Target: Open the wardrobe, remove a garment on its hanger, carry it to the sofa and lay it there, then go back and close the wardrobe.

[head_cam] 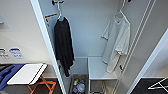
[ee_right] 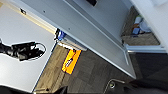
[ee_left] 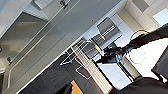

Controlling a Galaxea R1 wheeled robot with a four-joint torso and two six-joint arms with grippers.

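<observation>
Wardrobe (head_cam: pixel 87 30) stands open before me; both doors are swung wide, the left door's edge running diagonally down the left of the head frame, the right door crossing the lower right corner. Opening step looks done.

Inside, the garment (head_cam: pixel 116 43), a white T-shirt, hangs at upper right of the head frame on its hanger (head_cam: pixel 121 11), whose hook runs up toward the top edge. It droops to just above a white inner shelf (head_cam: pixel 100 68). A black top (head_cam: pixel 63 45) hangs at centre left, well apart from the T-shirt. At bottom centre sits a box of small items (head_cam: pixel 78 86); I cannot make out what they are.

Outside the wardrobe, lower left: a white folding table on orange legs (head_cam: pixel 27 73).

Left wrist view: an open door panel (ee_left: pixel 47 42), dark floor, and a dark clamp-like device trailing cable at right, which I cannot identify. Right wrist view: the other door's lower edge (ee_right: pixel 100 40), carpet, an orange object (ee_right: pixel 71 60) on the floor.

My own grippers: both pairs of fingers are wide apart.

Judgement: I am at the take-out step, nothing grasped yet. Next move calls for reaching high at right to the hanger near its hook, lifting it up and clear of its mount, and keeping the shirt from snagging on the shelf or right door.
</observation>
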